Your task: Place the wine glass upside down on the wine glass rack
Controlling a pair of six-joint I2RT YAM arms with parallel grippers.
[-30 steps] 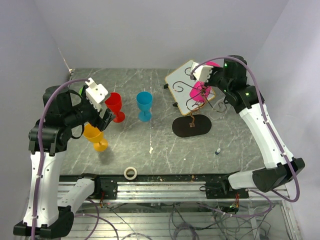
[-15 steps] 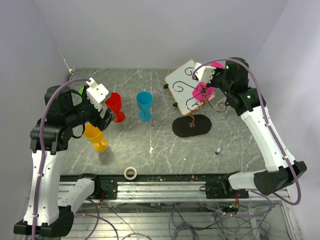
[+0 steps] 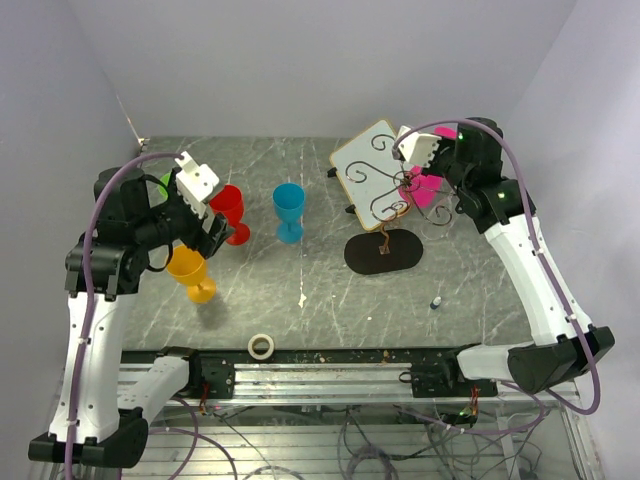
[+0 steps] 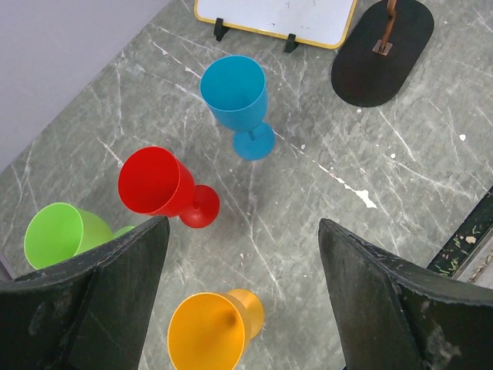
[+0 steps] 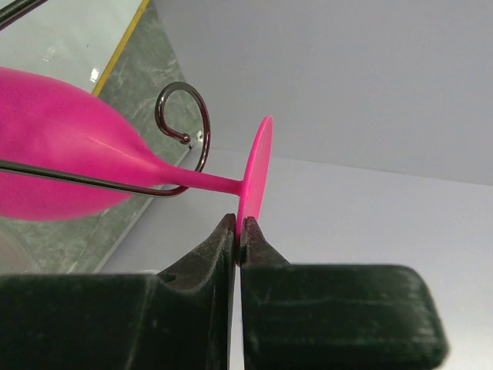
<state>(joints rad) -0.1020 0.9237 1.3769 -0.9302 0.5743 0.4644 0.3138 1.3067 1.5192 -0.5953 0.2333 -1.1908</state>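
Top external view, far left: the left gripper [image 4: 243, 297] hovers with its jaws spread wide and empty above the green cup [image 4: 58, 235], red cup [image 4: 158, 185] and orange cup [image 4: 208, 335]. The blue cup [image 4: 235, 89] stands just beyond; this arm seems parked out of the way. Further right, the white board [image 3: 365, 165] stands behind the wine glass rack [image 3: 385, 250]. At the rack's right-hand scrolls the right gripper [image 5: 239, 231] is clamped on the rim of the pink wine glass [image 5: 62, 146] foot, likely so the stem can slide along a wire arm. In the wrist view the stem crosses that wire beside its curl. The long axis runs sideways there, bowl left, foot right; true upside-down hang I cannot confirm.
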